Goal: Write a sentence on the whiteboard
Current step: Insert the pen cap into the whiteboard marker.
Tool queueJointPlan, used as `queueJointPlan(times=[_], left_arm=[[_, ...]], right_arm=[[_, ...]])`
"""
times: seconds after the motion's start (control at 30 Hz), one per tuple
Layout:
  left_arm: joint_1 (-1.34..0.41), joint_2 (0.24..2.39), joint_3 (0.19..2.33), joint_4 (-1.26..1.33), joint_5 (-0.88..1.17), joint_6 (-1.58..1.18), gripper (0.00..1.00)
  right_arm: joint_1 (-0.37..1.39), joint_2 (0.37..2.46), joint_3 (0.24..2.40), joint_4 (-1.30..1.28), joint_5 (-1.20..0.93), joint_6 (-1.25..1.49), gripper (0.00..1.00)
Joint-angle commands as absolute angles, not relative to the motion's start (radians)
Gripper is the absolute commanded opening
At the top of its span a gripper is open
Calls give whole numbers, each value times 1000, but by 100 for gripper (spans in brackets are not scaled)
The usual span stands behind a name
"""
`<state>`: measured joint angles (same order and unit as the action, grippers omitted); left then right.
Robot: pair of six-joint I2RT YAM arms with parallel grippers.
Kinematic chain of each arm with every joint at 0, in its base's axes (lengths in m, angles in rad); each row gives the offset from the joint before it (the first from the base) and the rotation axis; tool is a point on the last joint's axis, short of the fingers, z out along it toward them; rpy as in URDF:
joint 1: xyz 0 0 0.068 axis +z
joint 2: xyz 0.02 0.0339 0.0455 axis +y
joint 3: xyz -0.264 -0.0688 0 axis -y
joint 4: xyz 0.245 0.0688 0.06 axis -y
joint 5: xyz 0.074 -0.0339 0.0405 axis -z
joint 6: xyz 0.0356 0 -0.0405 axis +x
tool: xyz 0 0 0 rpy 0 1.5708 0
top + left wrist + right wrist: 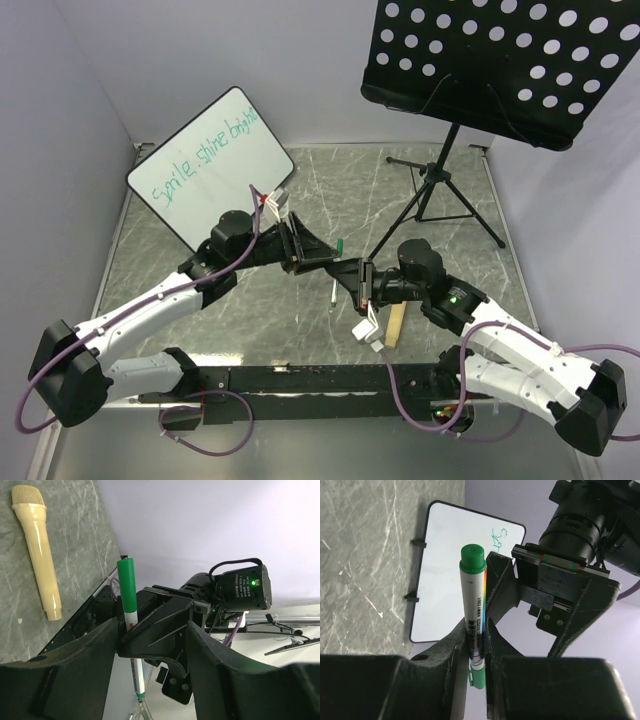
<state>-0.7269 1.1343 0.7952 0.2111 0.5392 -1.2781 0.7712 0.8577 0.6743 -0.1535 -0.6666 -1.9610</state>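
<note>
Whiteboard (228, 188) leans at the table's (330, 180) far-left corner, a teal sentence (205, 158) along its long edge.
My right gripper (476, 630) clamps the green marker (474, 595); my left gripper (155, 630) gapes wide around it.

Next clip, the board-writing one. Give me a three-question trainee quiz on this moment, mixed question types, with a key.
1. True or false: the left gripper is clamped on the marker.
2. Which thing lies on the table in the left wrist view? A. a cream microphone B. a sponge C. a cup
3. What colour is the sentence on the whiteboard?

Key
1. False: the right gripper grips the marker, and the left gripper's fingers stand open on either side of it.
2. A.
3. Teal-green.
</note>
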Motion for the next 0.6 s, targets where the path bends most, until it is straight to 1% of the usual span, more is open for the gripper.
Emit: queueJointPlan(times=[0.0,0.1,0.17,0.2,0.27,0.3,0.4,0.57], left_arm=[[-747,1134,815,137,673,-1286,61],[-742,1108,830,43,602,-1224,62],[-738,1074,857,-96,527,-1154,62],[-739,1059,868,-136,440,-1131,63],[-738,1014,881,-216,368,-1088,63],[-733,1000,879,-222,323,-1085,65],[-723,948,839,-198,296,-1086,70],[-701,916,765,-98,359,-1121,73]], right_arm=[[738,830,663,-66,-601,-1997,0],[738,825,634,-49,-595,-2025,0],[736,815,605,-32,-600,-2055,0],[736,812,595,-28,-603,-2068,0],[736,798,565,-14,-614,-2097,0],[738,793,555,-14,-618,-2111,0],[745,762,517,-18,-630,-2167,0],[770,709,479,-64,-644,-2195,0]])
